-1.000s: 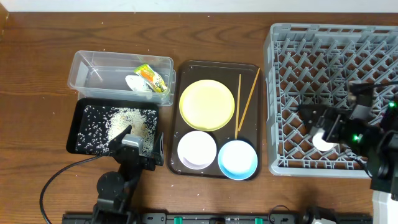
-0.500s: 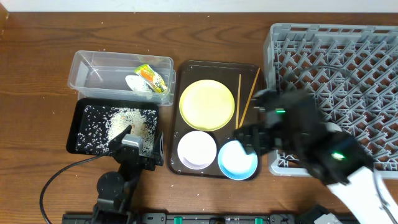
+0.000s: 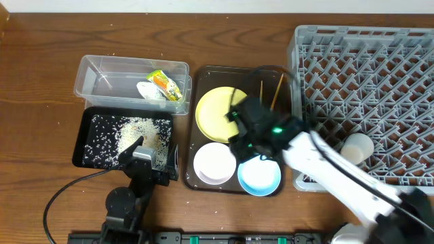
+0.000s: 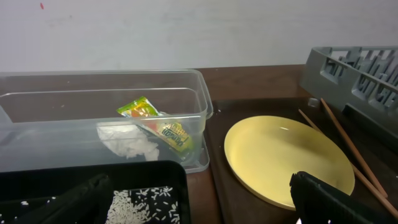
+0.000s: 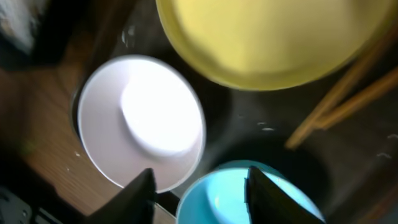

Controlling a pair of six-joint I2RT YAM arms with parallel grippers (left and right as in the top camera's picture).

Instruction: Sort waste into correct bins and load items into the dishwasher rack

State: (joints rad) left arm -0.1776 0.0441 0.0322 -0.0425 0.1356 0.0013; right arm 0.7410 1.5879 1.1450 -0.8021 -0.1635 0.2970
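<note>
My right gripper [image 3: 249, 140] hovers over the brown serving tray, open; in the right wrist view [image 5: 202, 190] one finger is above the white bowl [image 5: 143, 118] and the other above the light blue bowl [image 5: 249, 199], gripping nothing. The yellow plate [image 3: 215, 112] and chopsticks [image 3: 277, 93] lie partly under that arm. My left gripper [image 4: 205, 205] stands open above the near edge of the black tray [image 3: 91, 125], which holds rice [image 3: 139, 132]. Inside the clear tub [image 3: 108, 71] lie the wrapper [image 3: 165, 83] and tissue [image 3: 148, 90]. The grey rack [image 3: 366, 81] fills the right side.
A white cup-like thing [image 3: 356, 148] lies in the rack's near part. The brown serving tray [image 3: 190, 146] sits between the bins and the rack. The left arm's base and cable [image 3: 61, 196] occupy the near left of the table.
My right arm has swung left from the rack to above the two bowls, its jaws narrowing. The white cup-like thing stays in the rack. The left arm has not moved.
</note>
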